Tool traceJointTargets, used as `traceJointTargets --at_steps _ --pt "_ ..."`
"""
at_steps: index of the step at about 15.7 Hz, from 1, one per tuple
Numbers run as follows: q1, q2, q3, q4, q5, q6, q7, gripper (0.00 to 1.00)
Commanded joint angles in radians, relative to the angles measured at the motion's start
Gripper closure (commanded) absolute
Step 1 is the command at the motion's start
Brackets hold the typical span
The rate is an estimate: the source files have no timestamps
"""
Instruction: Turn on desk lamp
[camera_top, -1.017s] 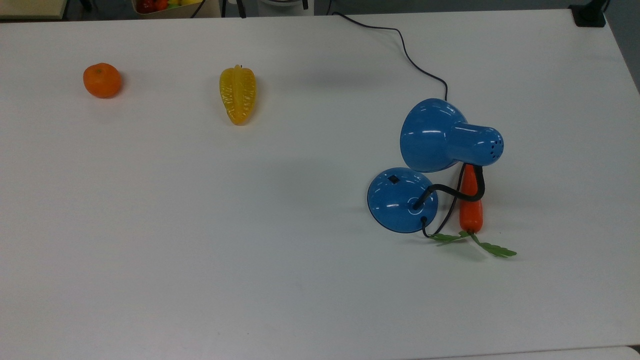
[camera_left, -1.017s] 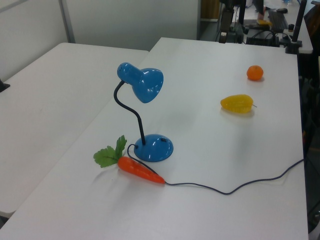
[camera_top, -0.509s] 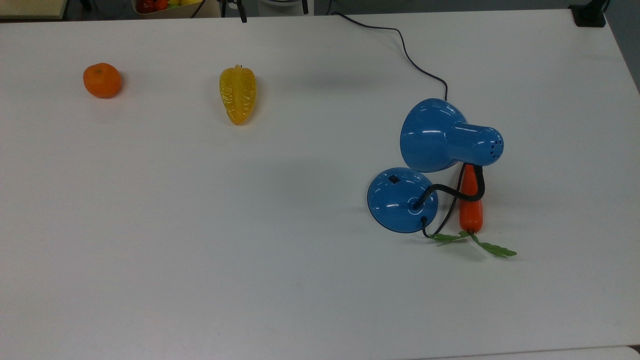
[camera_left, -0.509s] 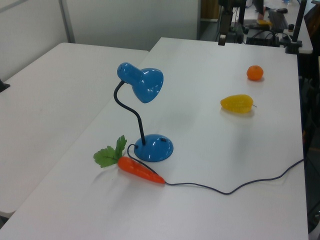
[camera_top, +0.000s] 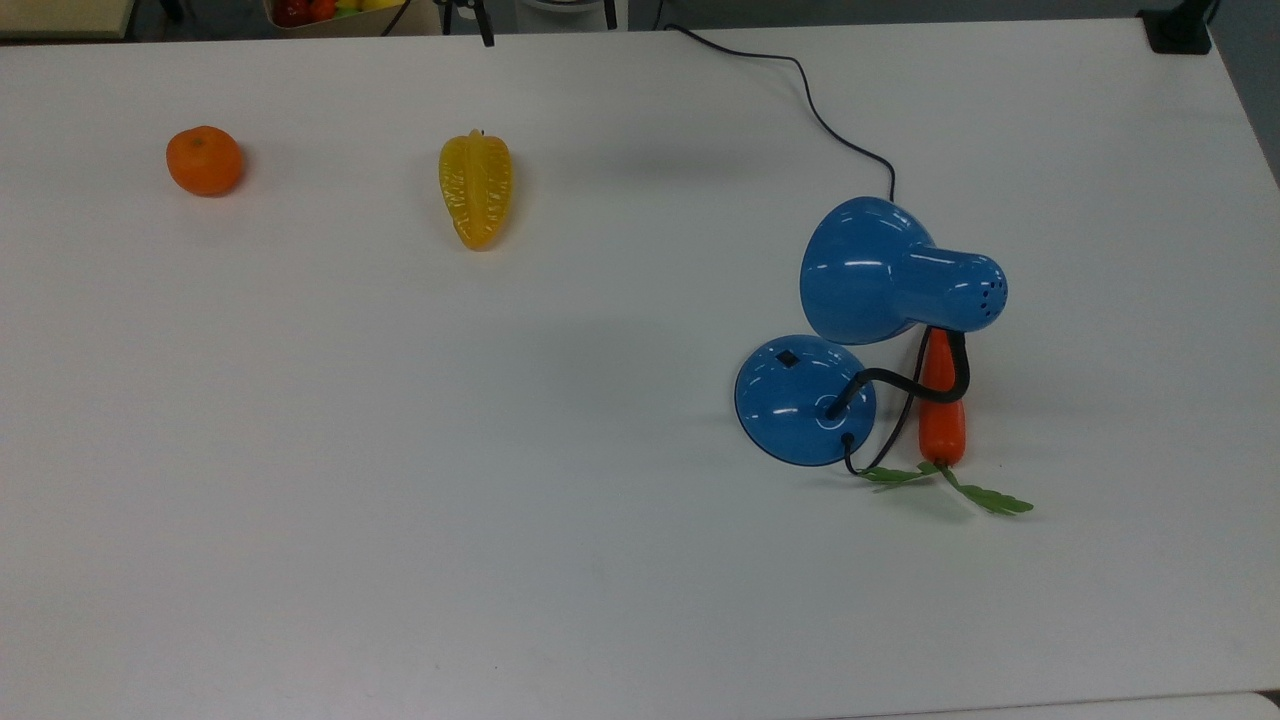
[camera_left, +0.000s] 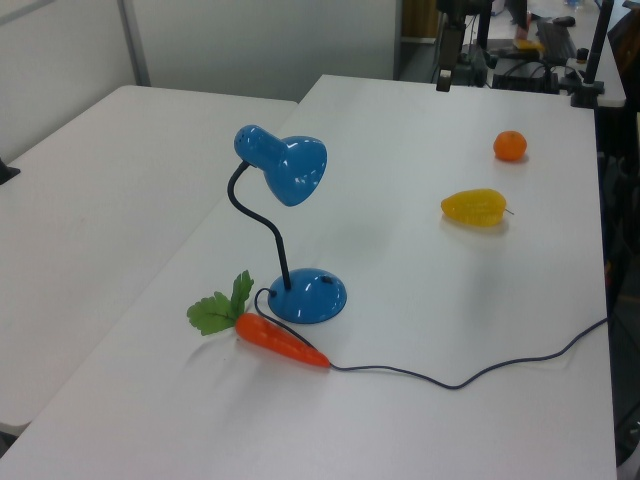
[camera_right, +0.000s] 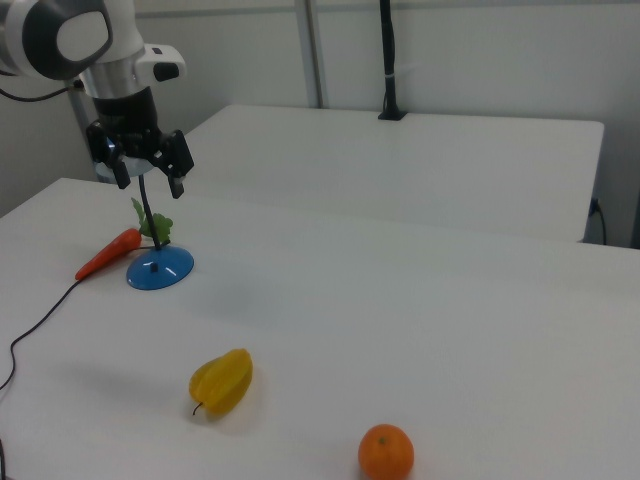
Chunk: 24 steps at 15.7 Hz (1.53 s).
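In the right view the gripper (camera_right: 143, 166) hangs with fingers spread, empty, high at the right view's left. The desk lamp (camera_right: 158, 266) stands well behind it in that view, on the tabletop (camera_right: 400, 330), carrot (camera_right: 108, 253) beside its base.

The arm enters the right view from the upper left corner, at about ten o'clock from the picture's centre. Its white wrist housing turns down into a black hand that points straight down. The gripper (camera_right: 143, 170) hangs well above the table surface, its two black fingers (camera_right: 176, 162) spread apart with a clear gap between them, holding nothing. In the left view, a dark finger tip (camera_left: 443, 80) shows at about one o'clock.
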Motion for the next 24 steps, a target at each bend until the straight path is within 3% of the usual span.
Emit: traceJointTargets --at_steps 1,3,5,6,8,9,20,24 --pt "0.011 -0.003 -0.009 -0.002 -0.006 0.016 -0.006 0.01" --pt "0.011 -0.003 -0.009 -0.002 -0.006 0.016 -0.012 0.15" --pt "0.011 -0.002 -0.009 -0.004 -0.002 0.027 -0.017 0.36" --pt "0.011 -0.003 -0.009 -0.005 -0.002 0.039 -0.017 0.48" --pt "0.013 -0.002 -0.007 -0.014 0.003 0.065 -0.017 0.85" --pt "0.013 -0.002 -0.006 -0.022 0.007 0.079 -0.015 0.97" --pt "0.014 0.006 0.002 -0.033 0.017 0.093 -0.017 1.0" --pt "0.022 0.058 0.028 -0.03 0.017 0.103 -0.017 1.0"
